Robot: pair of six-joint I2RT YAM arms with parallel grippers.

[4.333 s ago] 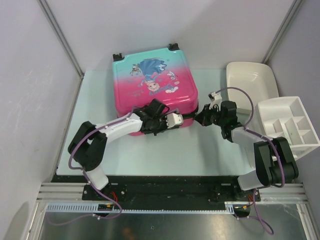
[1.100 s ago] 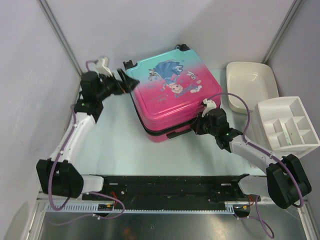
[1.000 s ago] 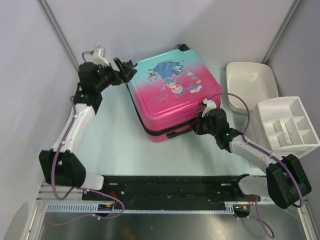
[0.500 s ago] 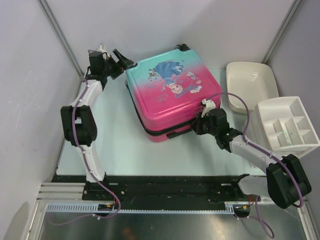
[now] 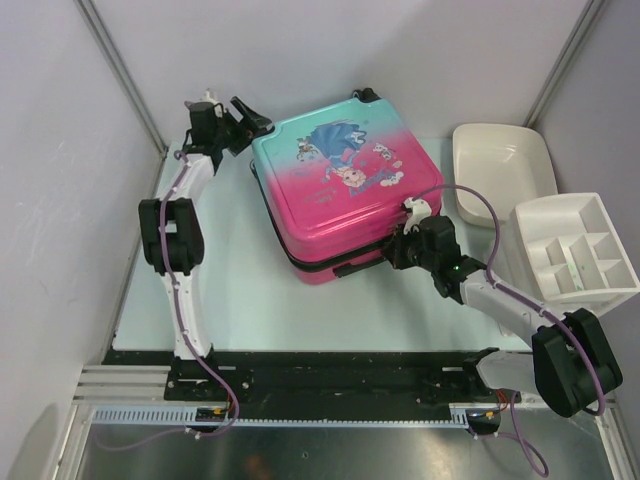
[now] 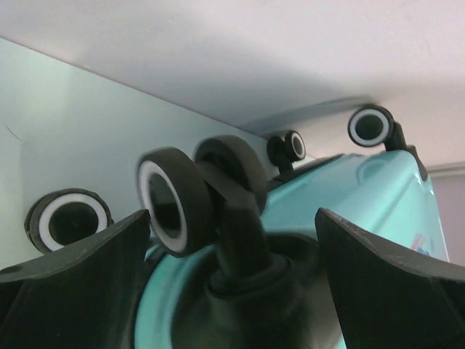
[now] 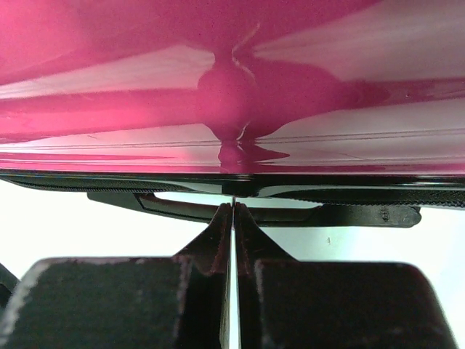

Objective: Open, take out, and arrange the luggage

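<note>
Pale green table (image 5: 230, 300), walled in white, was occupied at its far middle by the luggage (image 5: 340, 200), laid flat, closed and turned askew. The left gripper (image 5: 247, 122) was placed at the case's far-left corner, its jaws spread wide around a wheel (image 6: 174, 200) with nothing gripped. The right gripper (image 5: 393, 255) was pressed closed against the black zipper trim (image 7: 218, 182) on the near-right edge; whether a pull was pinched could not be told.

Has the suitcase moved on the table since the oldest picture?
Yes. The suitcase has turned and shifted to the right; its right corner now lies closer to the white tub.
</note>
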